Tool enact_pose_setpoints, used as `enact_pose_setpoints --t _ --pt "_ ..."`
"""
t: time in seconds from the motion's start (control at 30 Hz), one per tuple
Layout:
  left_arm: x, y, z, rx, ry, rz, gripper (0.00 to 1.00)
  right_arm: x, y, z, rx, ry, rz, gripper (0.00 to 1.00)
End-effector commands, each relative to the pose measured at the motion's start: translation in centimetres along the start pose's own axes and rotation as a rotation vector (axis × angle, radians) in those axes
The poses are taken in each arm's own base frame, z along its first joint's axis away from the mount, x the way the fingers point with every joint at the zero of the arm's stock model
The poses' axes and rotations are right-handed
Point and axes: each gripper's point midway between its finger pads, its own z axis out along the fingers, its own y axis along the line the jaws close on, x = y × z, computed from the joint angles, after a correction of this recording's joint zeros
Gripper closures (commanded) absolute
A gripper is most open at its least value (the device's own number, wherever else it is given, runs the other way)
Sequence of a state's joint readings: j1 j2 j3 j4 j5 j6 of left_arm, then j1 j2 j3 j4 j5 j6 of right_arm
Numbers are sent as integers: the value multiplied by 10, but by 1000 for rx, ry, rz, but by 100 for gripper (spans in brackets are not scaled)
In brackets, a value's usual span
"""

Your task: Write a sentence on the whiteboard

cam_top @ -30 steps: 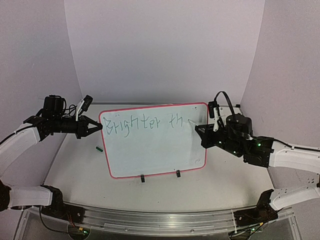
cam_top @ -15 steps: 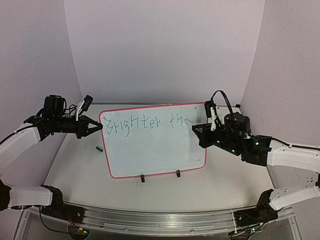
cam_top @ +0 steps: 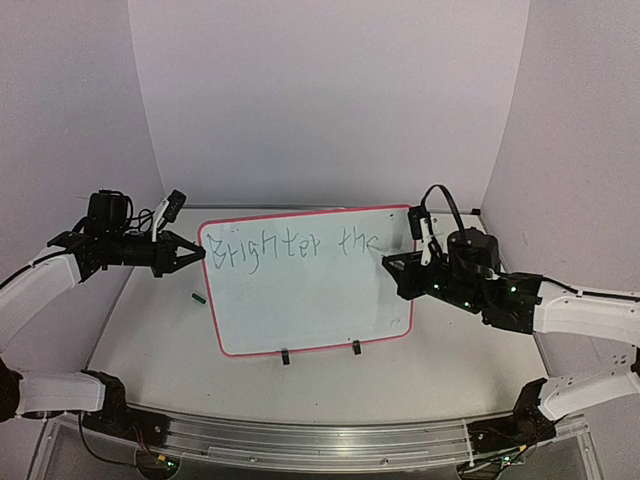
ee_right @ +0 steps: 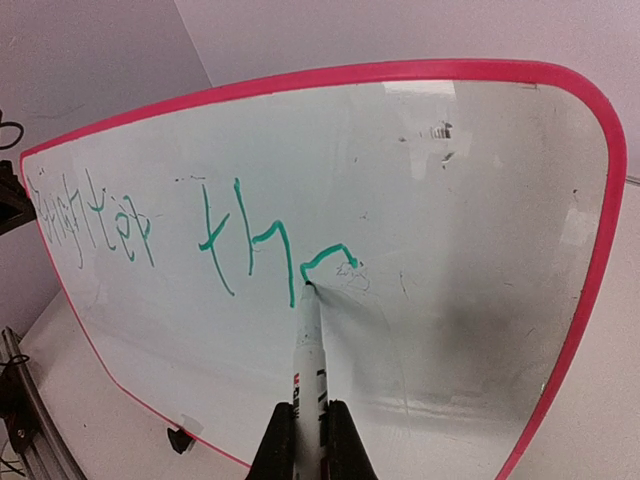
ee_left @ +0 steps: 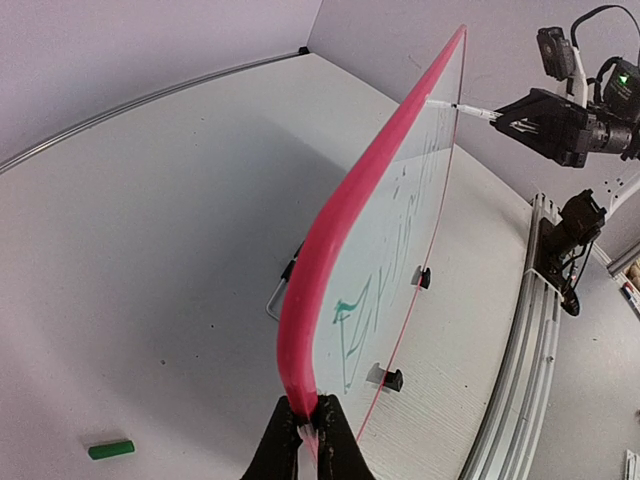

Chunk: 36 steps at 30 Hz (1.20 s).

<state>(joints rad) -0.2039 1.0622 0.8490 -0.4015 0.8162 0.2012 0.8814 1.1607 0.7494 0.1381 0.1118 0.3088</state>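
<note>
Lying near the whiteboard [cam_top: 300,310] is a green cap [cam_top: 198,297].

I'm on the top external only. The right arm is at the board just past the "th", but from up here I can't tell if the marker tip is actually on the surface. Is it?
Observer: Yes. In the right wrist view the tip of the marker rests on the whiteboard, at the low left end of a small green arch just after the "th" of the sentence.
Operator: Is the marker held straight?
Observer: The right gripper is shut on the barrel, and the marker points straight out between its fingers.
Operator: And the left hold on the board?
Observer: The left wrist view shows the left gripper pinching the red frame at the board's side edge.
</note>
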Motion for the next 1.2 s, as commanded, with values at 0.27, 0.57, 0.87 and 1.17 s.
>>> enact_pose_setpoints --t 0.27,0.57,0.87,1.17 --pt "21 -1 8 7 81 -24 100 -26 -9 -10 61 -79 2 100" --pt "21 -1 8 6 80 -23 100 -34 -8 -9 68 -92 -16 100" --pt "21 -1 8 6 80 -23 100 -28 -10 -7 74 -79 -13 100" --pt "21 -1 8 7 82 -25 100 -8 -9 -6 50 -29 11 100"
